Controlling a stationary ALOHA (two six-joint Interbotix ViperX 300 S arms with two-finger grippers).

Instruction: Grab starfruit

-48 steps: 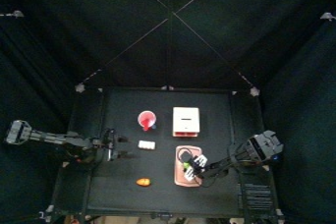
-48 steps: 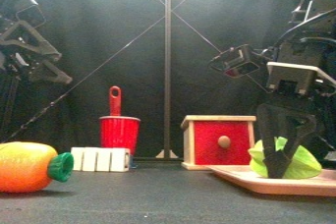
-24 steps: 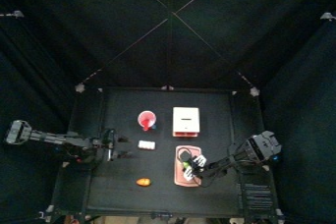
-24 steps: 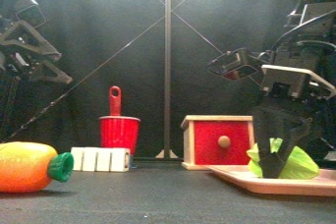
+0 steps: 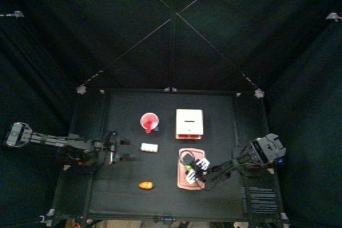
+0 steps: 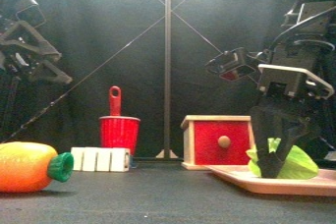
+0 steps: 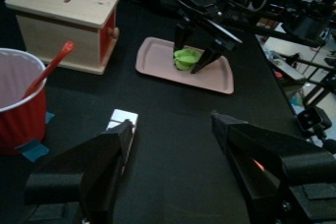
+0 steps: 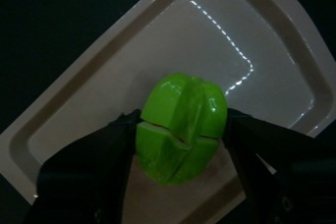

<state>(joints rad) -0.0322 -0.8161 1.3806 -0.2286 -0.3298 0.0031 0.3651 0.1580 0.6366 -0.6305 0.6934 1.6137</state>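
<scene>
The green starfruit (image 8: 186,130) lies on the pale pink tray (image 8: 250,31) at the table's front right. My right gripper (image 8: 184,147) is down over it, one jaw against each side of the fruit. In the front view the right gripper (image 6: 278,157) straddles the starfruit (image 6: 294,162), which rests on the tray (image 6: 250,180). The top view shows the right gripper (image 5: 206,170) over the tray (image 5: 187,155). The left wrist view shows the starfruit (image 7: 187,61) under the right arm. My left gripper (image 7: 174,128) is open and empty at the table's left (image 5: 115,150).
A red cup (image 6: 120,132) with a red spoon, a wooden box (image 6: 218,140) with a red front, white blocks (image 6: 101,159) and an orange carrot (image 6: 27,166) stand left of the tray. Black curtains surround the table.
The right gripper's jaws have drawn in around the starfruit and shifted slightly. The left arm has not moved.
</scene>
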